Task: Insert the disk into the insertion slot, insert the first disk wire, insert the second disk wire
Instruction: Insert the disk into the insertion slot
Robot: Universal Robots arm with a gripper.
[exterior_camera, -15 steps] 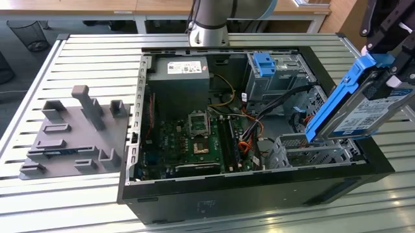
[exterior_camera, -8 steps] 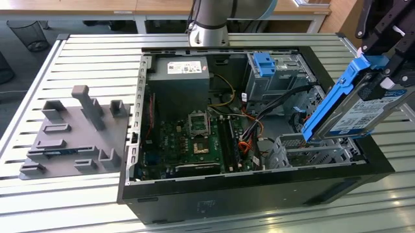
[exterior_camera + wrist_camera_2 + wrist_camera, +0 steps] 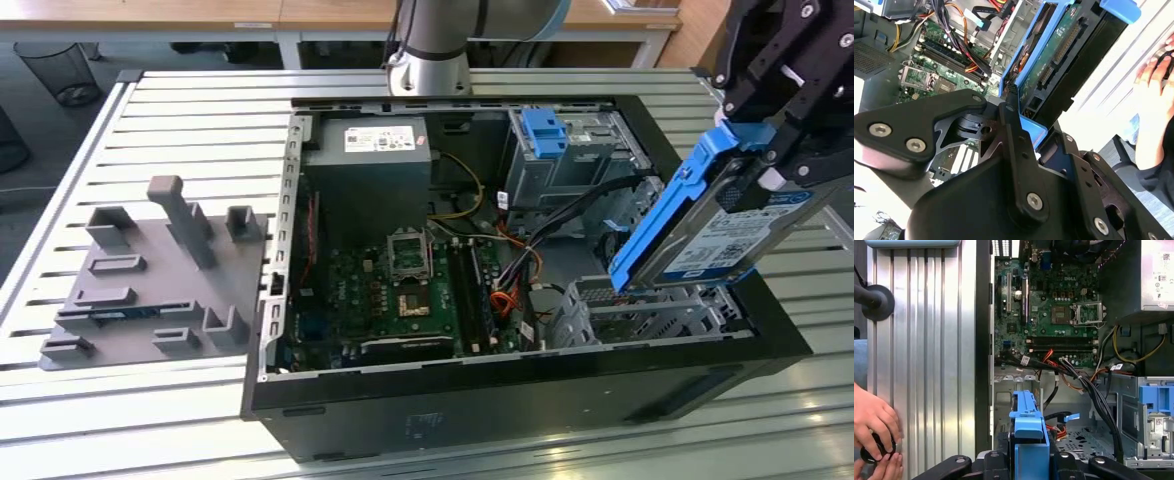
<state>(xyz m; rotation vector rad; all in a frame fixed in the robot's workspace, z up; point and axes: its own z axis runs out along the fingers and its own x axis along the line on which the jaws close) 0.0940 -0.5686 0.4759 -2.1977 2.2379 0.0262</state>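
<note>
My gripper is shut on the disk, a silver drive with a white label in a bright blue carrier. The disk hangs steeply tilted at the exterior view's right, its lower end just above the mouth of the insertion slot, a low perforated silver cage in the open computer case. In the first wrist view the blue carrier points toward the slot. The second wrist view has the disk's underside beyond my fingers. Black and orange wires run loose beside the slot.
A taller grey cage with a blue tab stands behind the slot. The motherboard and power supply fill the rest of the case. A grey fixture plate lies on the slatted table. A person's hands rest beside the case.
</note>
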